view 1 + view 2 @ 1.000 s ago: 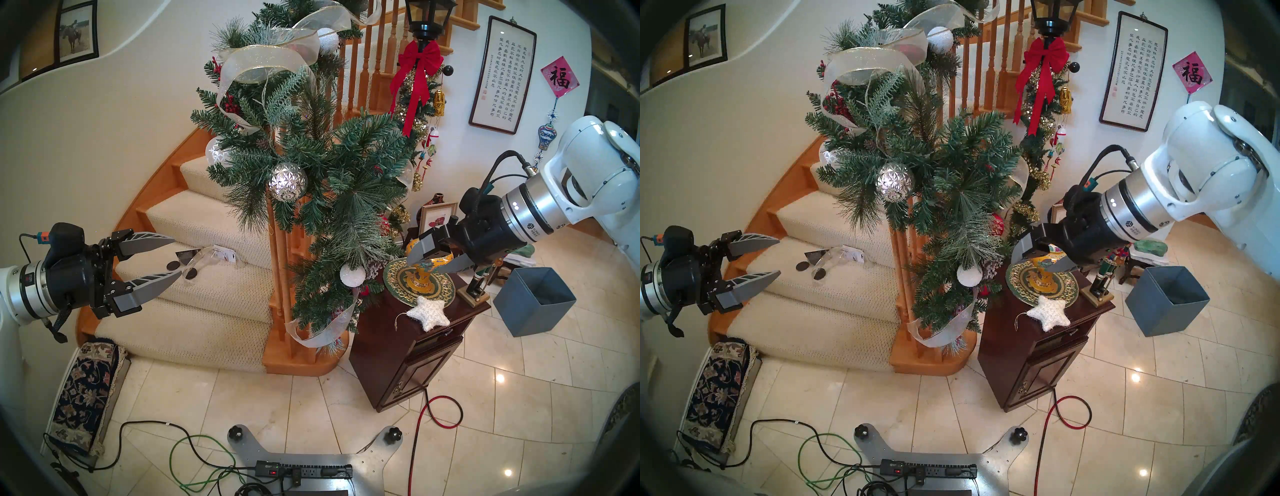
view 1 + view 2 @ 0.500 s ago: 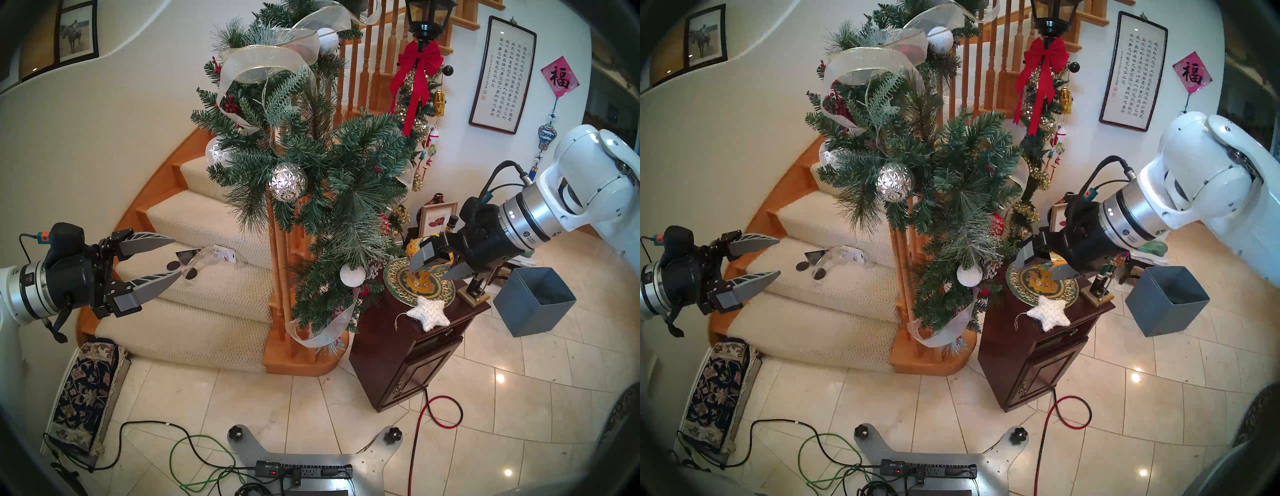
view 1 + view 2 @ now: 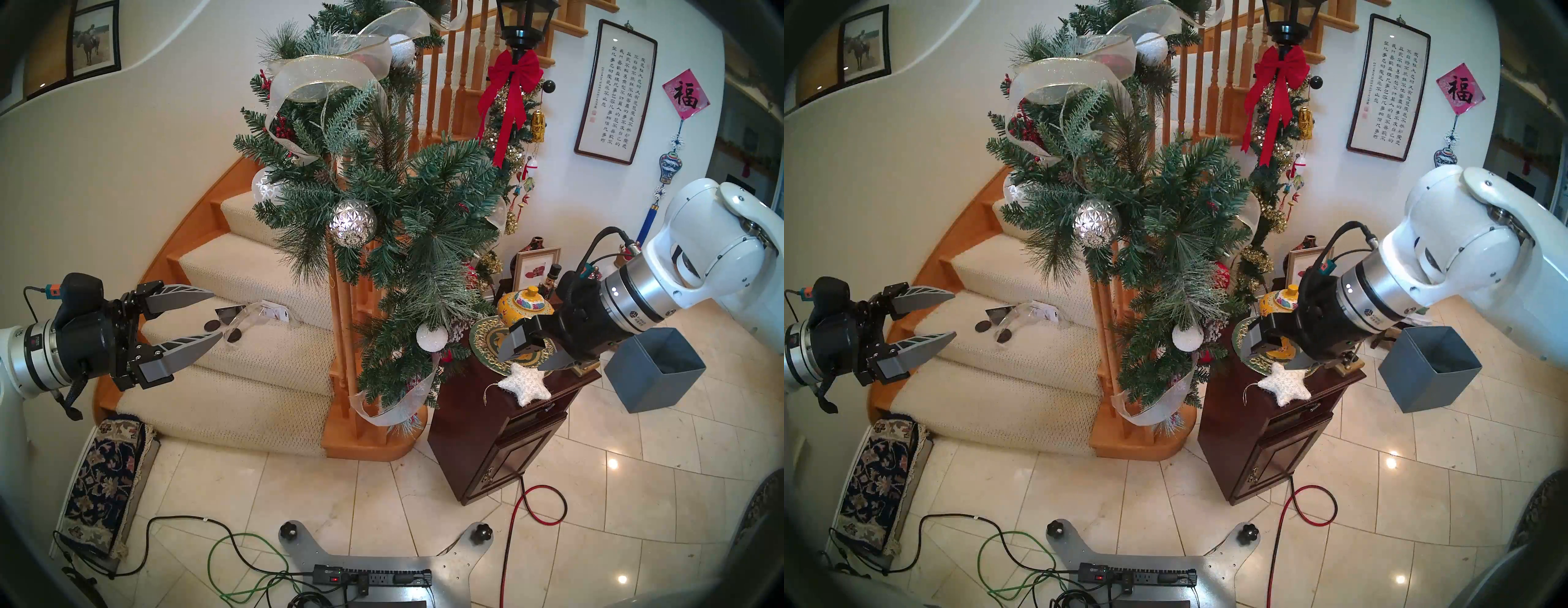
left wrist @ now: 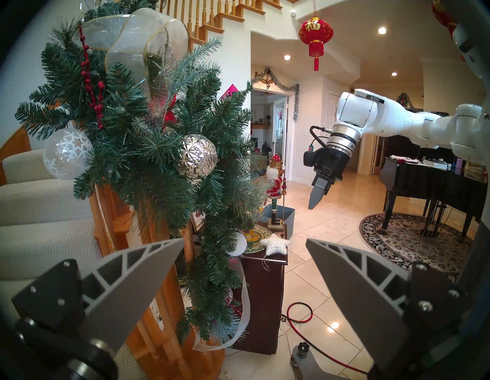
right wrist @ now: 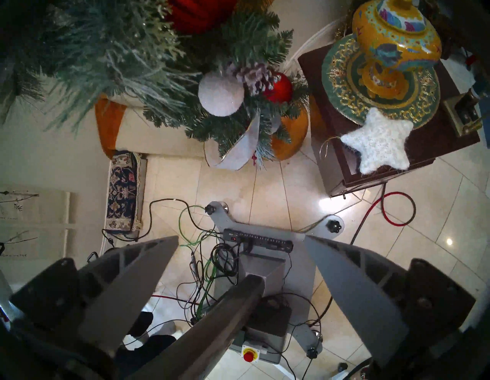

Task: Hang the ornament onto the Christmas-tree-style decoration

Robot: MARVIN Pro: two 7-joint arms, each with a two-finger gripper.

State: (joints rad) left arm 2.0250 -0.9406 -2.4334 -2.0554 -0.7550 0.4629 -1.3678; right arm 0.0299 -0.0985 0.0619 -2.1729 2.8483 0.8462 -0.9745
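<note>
Star [image 3: 525,383] lying on dark cabinet [image 3: 475,407], string loop beside it | right gripper [image 3: 526,361] spread wide above star, empty | left gripper [image 3: 214,315] spread, empty, beside garland [image 3: 394,204]

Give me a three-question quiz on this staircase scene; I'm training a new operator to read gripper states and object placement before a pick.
1. True or false: the white star ornament already hangs on the pine garland.
2. The right gripper is: A) shut on the star, B) open, above the cabinet top, holding nothing, C) open, around the silver ball.
3. What does the star lie on, and which thing does one of its points overlap?

Key
1. False; it lies flat, its gold string loop loose beside it.
2. B.
3. The dark wooden cabinet; one point overlaps the green and gold plate under the yellow jar.
</note>
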